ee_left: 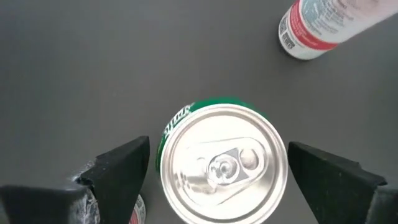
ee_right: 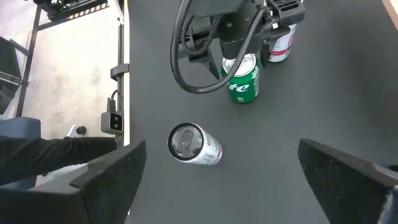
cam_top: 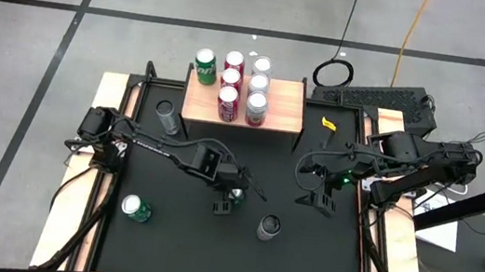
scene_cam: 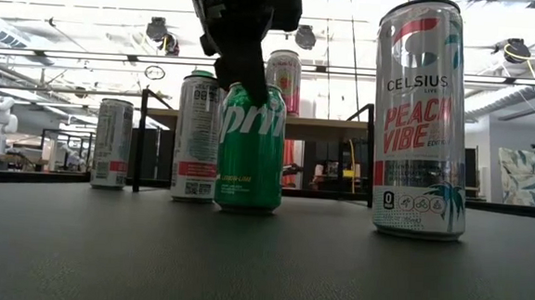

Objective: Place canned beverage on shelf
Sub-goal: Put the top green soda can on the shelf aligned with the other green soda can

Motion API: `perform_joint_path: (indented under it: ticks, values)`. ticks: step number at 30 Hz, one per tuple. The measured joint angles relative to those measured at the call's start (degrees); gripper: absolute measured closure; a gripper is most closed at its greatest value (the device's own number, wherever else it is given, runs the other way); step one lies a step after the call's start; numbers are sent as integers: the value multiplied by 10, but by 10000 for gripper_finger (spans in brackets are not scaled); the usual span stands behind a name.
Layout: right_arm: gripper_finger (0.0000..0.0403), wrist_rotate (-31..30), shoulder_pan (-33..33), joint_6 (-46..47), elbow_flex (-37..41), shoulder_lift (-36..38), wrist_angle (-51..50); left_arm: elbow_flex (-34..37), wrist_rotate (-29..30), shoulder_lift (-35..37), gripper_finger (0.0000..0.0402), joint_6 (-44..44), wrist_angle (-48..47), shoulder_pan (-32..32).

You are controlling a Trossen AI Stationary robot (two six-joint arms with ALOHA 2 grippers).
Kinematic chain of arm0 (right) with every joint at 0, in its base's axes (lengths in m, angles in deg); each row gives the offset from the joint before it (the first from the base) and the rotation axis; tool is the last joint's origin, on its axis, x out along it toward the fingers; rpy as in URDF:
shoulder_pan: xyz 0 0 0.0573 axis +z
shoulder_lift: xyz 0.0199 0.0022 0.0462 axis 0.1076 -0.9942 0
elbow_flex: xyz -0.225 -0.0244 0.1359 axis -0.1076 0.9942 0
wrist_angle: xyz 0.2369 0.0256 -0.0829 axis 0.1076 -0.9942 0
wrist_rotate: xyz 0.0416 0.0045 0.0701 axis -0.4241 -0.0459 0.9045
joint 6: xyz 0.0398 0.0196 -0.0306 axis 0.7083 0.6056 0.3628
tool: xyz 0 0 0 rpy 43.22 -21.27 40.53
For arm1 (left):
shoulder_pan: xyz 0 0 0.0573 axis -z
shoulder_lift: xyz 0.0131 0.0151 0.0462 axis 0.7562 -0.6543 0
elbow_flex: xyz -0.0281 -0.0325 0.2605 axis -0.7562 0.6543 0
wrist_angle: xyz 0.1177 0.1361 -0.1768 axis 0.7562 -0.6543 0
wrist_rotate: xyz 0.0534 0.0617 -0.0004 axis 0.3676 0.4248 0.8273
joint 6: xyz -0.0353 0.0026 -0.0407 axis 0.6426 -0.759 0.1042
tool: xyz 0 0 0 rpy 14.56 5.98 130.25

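A green Sprite can [cam_top: 232, 198] stands upright on the black mat near the table's middle. My left gripper [cam_top: 229, 193] is right above it, open, pointing down. Its fingers [ee_left: 118, 177] stand on either side of the can's top [ee_left: 224, 165], and I cannot tell whether they touch it. The can also shows in the low view [scene_cam: 251, 149] and the right wrist view [ee_right: 244, 82]. The wooden shelf [cam_top: 283, 113] at the far edge holds several upright cans [cam_top: 230, 87]. My right gripper [cam_top: 319, 199] is open and empty over the mat, right of the Sprite can.
A silver Celsius can [cam_top: 268, 226] stands near and right of the Sprite can, tall in the low view [scene_cam: 421, 118]. A green-and-white can [cam_top: 134, 208] stands at the near left. A silver can [cam_top: 167, 117] stands left of the shelf.
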Motion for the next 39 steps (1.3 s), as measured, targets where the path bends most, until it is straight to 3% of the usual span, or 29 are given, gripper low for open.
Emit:
perform_joint_path:
  ticks: [14,21,32,39]
  values:
    - [3,-13,0,0,0,0,3,1,54,-1,18,22,-14,19]
    - [3,-13,0,-2,0,0,27,1,52,-1,19,24,-9,18]
    - [3,-13,0,-5,0,0,30,1,37,-1,88,27,-1,17]
    - [3,-13,0,-10,0,0,30,1,37,-1,97,27,-1,16]
